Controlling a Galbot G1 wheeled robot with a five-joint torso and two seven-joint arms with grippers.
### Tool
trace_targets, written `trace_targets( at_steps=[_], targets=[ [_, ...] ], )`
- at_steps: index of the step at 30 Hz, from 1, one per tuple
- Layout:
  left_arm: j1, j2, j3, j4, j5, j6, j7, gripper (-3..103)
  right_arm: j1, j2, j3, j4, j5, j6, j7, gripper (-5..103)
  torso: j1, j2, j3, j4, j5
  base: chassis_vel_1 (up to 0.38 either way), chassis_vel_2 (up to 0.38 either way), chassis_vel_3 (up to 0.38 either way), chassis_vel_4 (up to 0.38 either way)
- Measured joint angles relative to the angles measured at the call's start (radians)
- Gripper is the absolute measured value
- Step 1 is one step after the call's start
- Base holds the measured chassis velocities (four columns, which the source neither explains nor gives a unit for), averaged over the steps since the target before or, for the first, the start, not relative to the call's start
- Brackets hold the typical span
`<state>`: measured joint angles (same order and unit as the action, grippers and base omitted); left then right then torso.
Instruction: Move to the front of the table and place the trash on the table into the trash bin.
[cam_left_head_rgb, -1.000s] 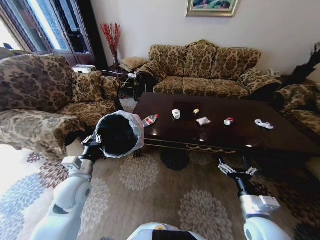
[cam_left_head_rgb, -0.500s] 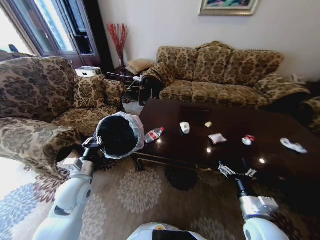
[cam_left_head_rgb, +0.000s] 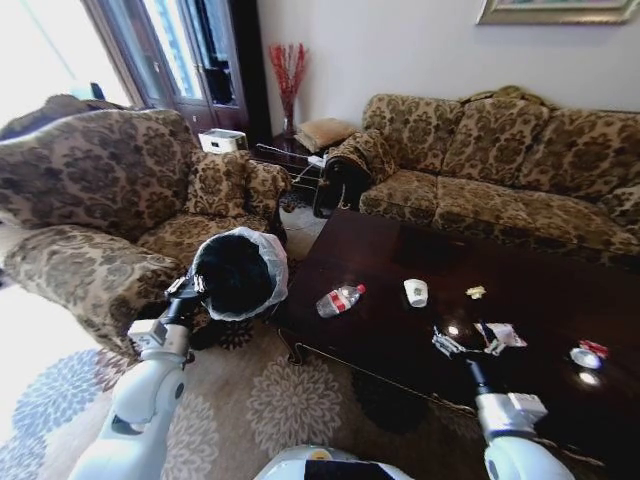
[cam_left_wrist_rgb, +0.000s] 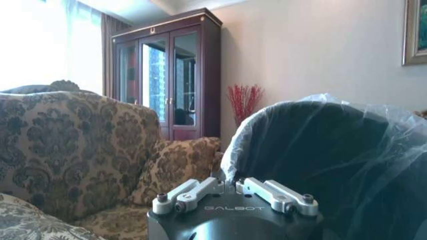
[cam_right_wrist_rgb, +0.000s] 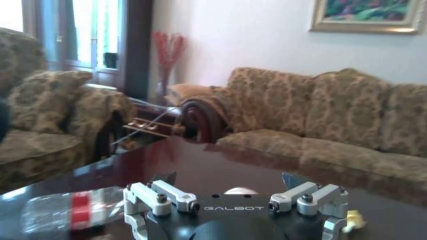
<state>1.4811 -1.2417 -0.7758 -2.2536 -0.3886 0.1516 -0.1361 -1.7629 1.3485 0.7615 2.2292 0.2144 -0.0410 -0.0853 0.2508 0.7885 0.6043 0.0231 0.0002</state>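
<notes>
Low at the left of the head view the left gripper (cam_left_head_rgb: 186, 288) has its fingers closed on the rim of the bin (cam_left_head_rgb: 238, 273), whose bag-lined mouth is tipped toward the camera. Holding it up by the rim looks meant to keep the opening free and ready beside the table (cam_left_head_rgb: 380, 330), so that rubbish can be dropped in without reaching to the floor. In the left wrist view the left gripper (cam_left_wrist_rgb: 230, 191) has its fingers drawn together at the bag's edge, with the bin (cam_left_wrist_rgb: 333, 160) rising on the right side of that frame. Further right in the head view, the trash lies on the table top: a bottle (cam_left_head_rgb: 339, 299) near the table's left edge, a cup (cam_left_head_rgb: 416, 292) on its side past it, a yellowish scrap (cam_left_head_rgb: 476, 292), a white wrapper (cam_left_head_rgb: 503, 335) and a red-and-white bit (cam_left_head_rgb: 589, 353) toward the right edge. At lower right, the right gripper (cam_left_head_rgb: 466, 343) hangs over the table's near side just beside the wrapper, fingers spread wide and holding nothing. The right wrist view shows that gripper (cam_right_wrist_rgb: 237, 200) open likewise, with the bottle (cam_right_wrist_rgb: 73, 212) at lower left. It seems poised for a first pick.
</notes>
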Motion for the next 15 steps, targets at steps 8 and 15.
trace_targets(
  at_steps=[8,15],
  targets=[
    [-0.056,0.058,0.024,0.058,-0.032,0.010,-0.006,3,0.094,-0.051,-0.124,-0.079,0.008,-0.006,-0.007,100,0.001,0.000,0.001,0.0001,-0.0002,0.000,0.000,0.000,0.000],
    [-0.085,0.133,0.028,0.114,-0.101,0.005,-0.016,3,0.359,-0.177,-0.358,-0.223,0.186,-0.053,0.094,100,0.001,0.000,0.001,0.0009,0.0000,0.000,0.000,0.000,0.000]
  ],
)
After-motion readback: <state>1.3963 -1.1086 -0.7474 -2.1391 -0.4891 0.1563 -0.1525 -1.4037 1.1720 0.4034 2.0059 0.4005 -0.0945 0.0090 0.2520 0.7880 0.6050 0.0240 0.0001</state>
